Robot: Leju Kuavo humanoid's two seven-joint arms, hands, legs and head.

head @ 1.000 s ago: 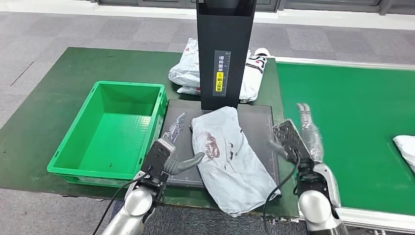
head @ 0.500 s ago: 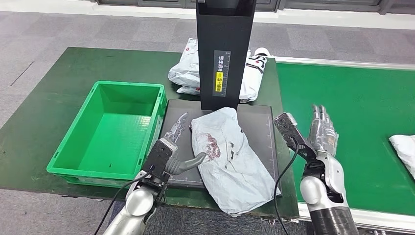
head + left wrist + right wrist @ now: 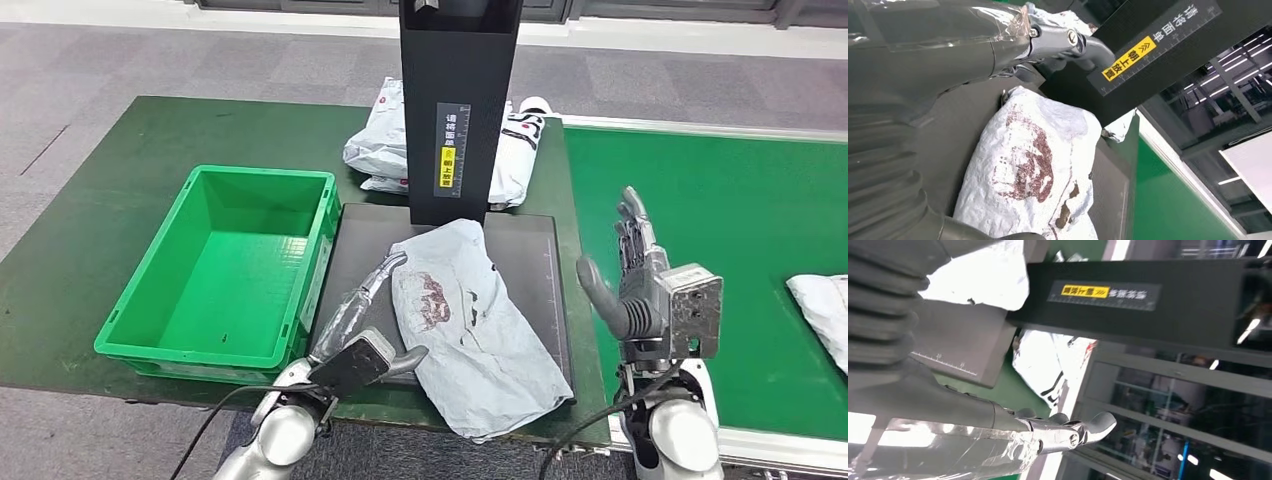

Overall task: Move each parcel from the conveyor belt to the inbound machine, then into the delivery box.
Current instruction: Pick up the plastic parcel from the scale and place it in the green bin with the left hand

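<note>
On machine platform (image 3: pixel 530 250), left hand (image 3: pixel 365 320) spread beside grey parcel (image 3: pixel 470 320); right hand (image 3: pixel 640 275) spread, empty.

A grey carpeted floor of large square tiles (image 3: pixel 110 60) spreads around a dark green tabletop (image 3: pixel 95 220). Along the far edge of the floor runs a pale strip (image 3: pixel 650 40) beneath a dark wall base (image 3: pixel 300 5). The wrist views show glazed partitions with dark grey frames (image 3: pixel 1168 405) and bright ceiling light strips (image 3: pixel 1248 50) behind them.
</note>
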